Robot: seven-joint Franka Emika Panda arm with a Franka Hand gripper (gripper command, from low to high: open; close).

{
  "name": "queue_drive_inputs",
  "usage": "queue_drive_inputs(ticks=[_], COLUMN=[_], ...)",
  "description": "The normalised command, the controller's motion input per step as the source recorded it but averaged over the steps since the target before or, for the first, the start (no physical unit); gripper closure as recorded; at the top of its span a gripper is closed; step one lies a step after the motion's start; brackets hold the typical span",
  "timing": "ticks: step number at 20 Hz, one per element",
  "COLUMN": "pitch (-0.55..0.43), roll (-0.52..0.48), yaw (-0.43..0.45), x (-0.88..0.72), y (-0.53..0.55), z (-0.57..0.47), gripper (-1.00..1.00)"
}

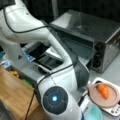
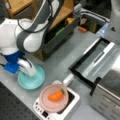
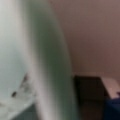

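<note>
Hovering low over a teal bowl (image 2: pixel 31 78), the hand (image 2: pixel 27 68) is seen in a front view at the left, its tip down at the bowl's rim or inside it; actual touch cannot be confirmed. Whether the hand is open or closed cannot be told, as the fingers are merged with the bowl's edge. The bowl is placed on the grey desk (image 2: pixel 60 61), just beside a pink plate (image 2: pixel 53 98) on a white scale (image 2: pixel 72 102). A carrot (image 2: pixel 56 95) is laid on that plate, apart from the hand.

As judged from these views, the bowl is not lifted; it rests flat on the desk, its rim probably held between the fingers.

An oven (image 1: pixel 95 37) with its door (image 2: pixel 96 61) dropped open is noted at a front view's right. A wooden crate (image 2: pixel 58 27) is set behind.

In the wrist view only a pale curved surface, probably the bowl's wall (image 3: pixel 42 65), is made out; the fingers are not shown there. In a front view the arm (image 1: pixel 55 97) hides most of the bowl (image 1: pixel 93 113).
</note>
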Motion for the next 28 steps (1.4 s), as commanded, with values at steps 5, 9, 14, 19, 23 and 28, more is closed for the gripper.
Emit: queue_drive_inputs(ticks=[5, 9, 14, 19, 23, 28], pitch=[0.034, 0.03, 0.035, 0.067, 0.061, 0.055], roll=[0.29, 0.294, 0.397, 0.329, 0.245, 0.191], yaw=[0.043, 0.049, 0.001, -0.006, -0.035, -0.072], x=[0.11, 0.13, 0.11, 0.08, 0.1, 0.08], y=[-0.18, -0.14, -0.09, -0.02, 0.01, 0.14], z=[0.09, 0.08, 0.14, 0.31, 0.25, 0.23], gripper=[1.0, 1.0, 1.0, 1.0, 1.0, 1.0])
